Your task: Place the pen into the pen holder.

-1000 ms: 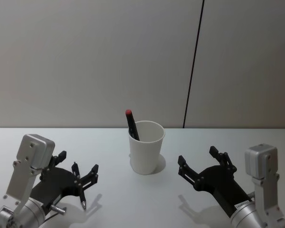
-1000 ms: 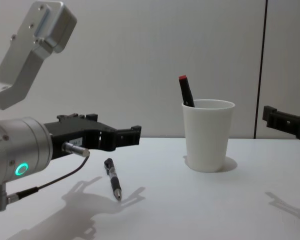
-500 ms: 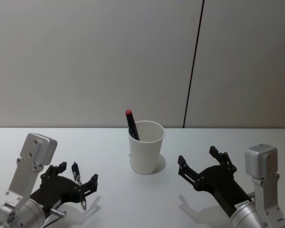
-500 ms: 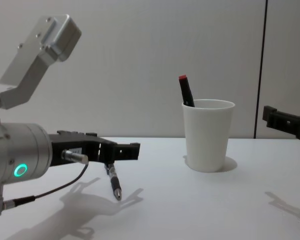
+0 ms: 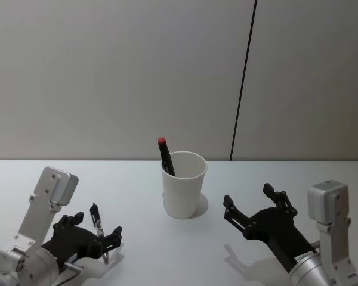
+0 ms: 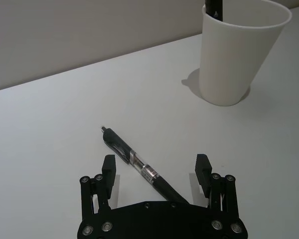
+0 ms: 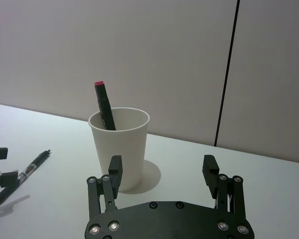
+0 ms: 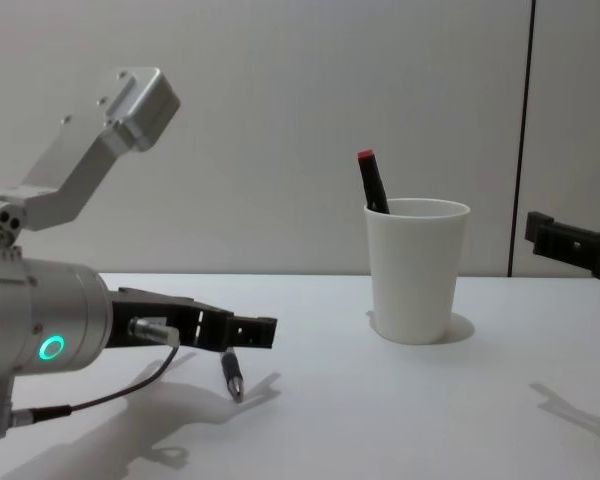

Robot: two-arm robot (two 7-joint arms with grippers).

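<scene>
On the white table (image 5: 137,179), left of centre: a black pen (image 6: 134,159) lies flat, not lifted. It sits diagonally, one end towards the back wall, the other end running back under the palm of the left gripper (image 6: 155,164).

Left gripper: low over the table, jaws spread wide, one finger on each side of the barrel. Neither finger touches the pen in the wrist view. Nothing held.

Pen holder: white paper cup, upright, mid-table, well apart from the pen and to its right. A red-capped marker (image 5: 164,156) stands inside it, leaning on the rim at the left side. That is not the pen being reached for.

Right gripper (image 5: 247,195): to the right of the cup, fingers apart, empty, clear of the table. Looks parked.

Progress, as I judge it: early. The approach looks made, since the claw brackets the pen. The grasp is not yet made. What remains:
- close on the barrel
- lift
- carry to above the cup mouth
- tip the pen towards upright
- release

Possible snag: the pen lies askew between the fingers, so it may swivel as they close.
</scene>
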